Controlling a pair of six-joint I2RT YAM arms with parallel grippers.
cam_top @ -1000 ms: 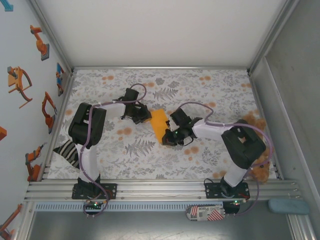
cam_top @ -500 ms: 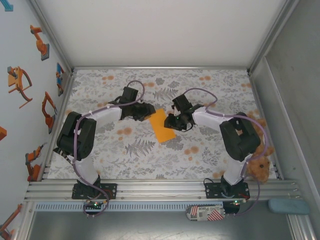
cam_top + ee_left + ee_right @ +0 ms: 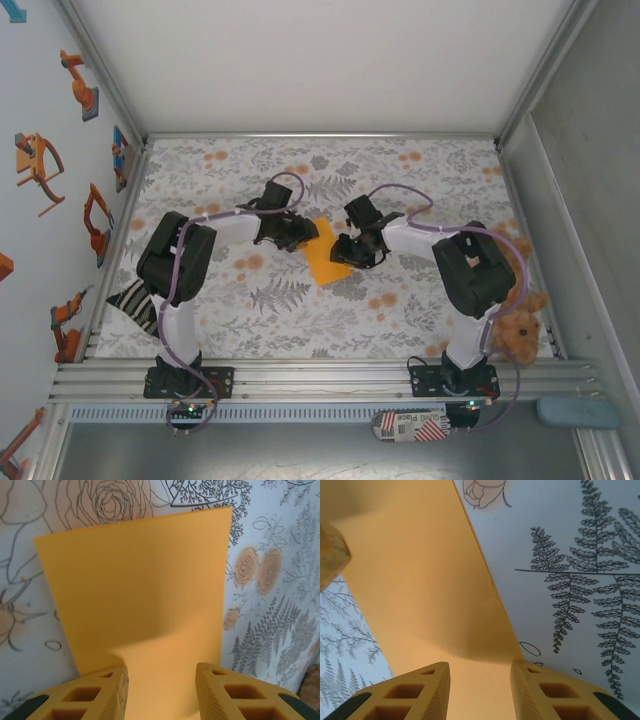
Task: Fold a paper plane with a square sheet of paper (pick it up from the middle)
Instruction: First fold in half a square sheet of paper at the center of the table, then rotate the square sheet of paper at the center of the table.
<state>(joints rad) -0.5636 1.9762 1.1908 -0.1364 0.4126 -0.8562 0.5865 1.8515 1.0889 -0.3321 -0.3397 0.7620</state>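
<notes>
On the left wrist camera my left gripper (image 3: 160, 692) stands part open. Its fingers (image 3: 116, 695) are ribbed yellow blocks with square hollows, and there is a clear gap between them with nothing clamped. The square sheet of paper (image 3: 140, 580) runs beneath that gap and spreads away toward 12 o'clock. My right gripper (image 3: 480, 690) reads the same on its own camera: the jaws are parted to a similar width and nothing is pinched. There the sheet passes under the gap and slants off toward 11 o'clock.

The paper is plain orange-yellow, thin and matte, with crisp straight edges and sharp corners. Close to each gripper a soft shadow falls on its surface, but it lies flat there. I cannot tell whether the fingertips touch it.

From overhead the sheet sits near the middle of the table, turned askew. The left gripper is at its 10 o'clock edge and the right gripper at its 4 o'clock edge.

Under it lies a pale cloth (image 3: 290, 300) printed with grey line-drawn ferns and faded orange flowers. A brown plush teddy (image 3: 517, 330) sits at the table's 4 o'clock, and a black-and-white striped fabric (image 3: 135, 300) at 8 o'clock.
</notes>
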